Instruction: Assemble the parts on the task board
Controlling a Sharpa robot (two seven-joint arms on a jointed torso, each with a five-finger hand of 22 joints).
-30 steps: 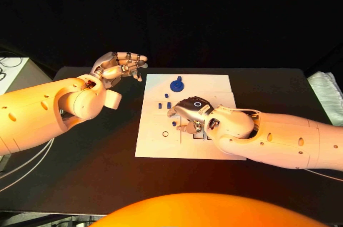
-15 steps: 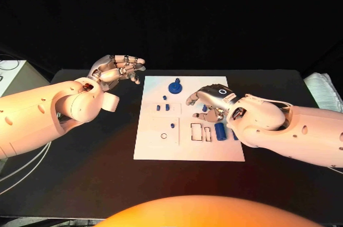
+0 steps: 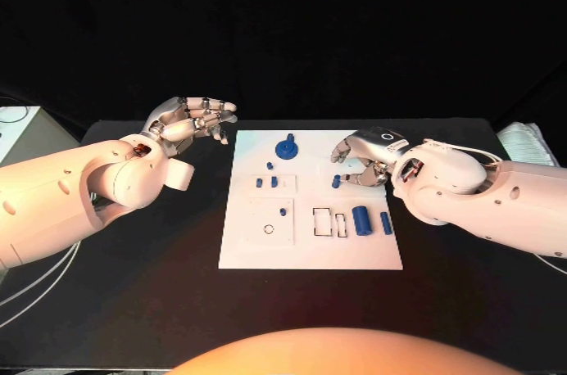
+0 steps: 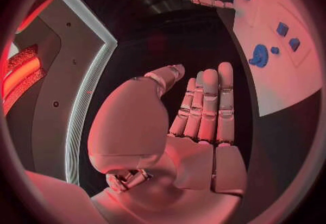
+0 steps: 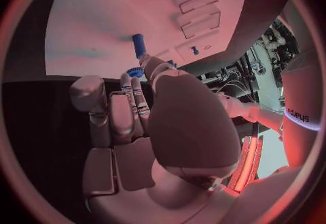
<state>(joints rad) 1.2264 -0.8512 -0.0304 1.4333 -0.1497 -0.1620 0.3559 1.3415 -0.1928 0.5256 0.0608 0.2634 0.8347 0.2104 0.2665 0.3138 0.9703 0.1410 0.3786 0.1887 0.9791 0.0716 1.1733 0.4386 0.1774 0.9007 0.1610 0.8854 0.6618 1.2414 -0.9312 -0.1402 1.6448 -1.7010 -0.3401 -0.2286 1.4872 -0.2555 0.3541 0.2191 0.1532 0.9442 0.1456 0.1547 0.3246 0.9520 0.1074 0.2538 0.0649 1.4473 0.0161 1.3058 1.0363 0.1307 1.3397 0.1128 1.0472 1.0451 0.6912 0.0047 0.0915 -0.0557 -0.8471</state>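
task board [image 3: 254,244] mid-table – blue cylinder [image 3: 363,221], round knob [image 3: 288,148] lying on it | right hand [image 3: 364,164] part open near small blue peg [image 3: 337,181] on board | left hand [image 3: 189,118] empty, fingers apart, off board's far-left corner

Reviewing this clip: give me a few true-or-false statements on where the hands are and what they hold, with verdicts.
1. The right hand is over the far right part of the task board. True.
2. The right hand is part open, with a small blue peg near its fingertips. True; the right wrist view shows the peg on the board just past the thumb.
3. The left hand rests on the task board. False; it is raised beside the board's far left corner, off the plate.
4. The left hand holds a blue part. False; the left wrist view shows its palm bare.
5. The large blue cylinder lies on the board near the right edge. True.
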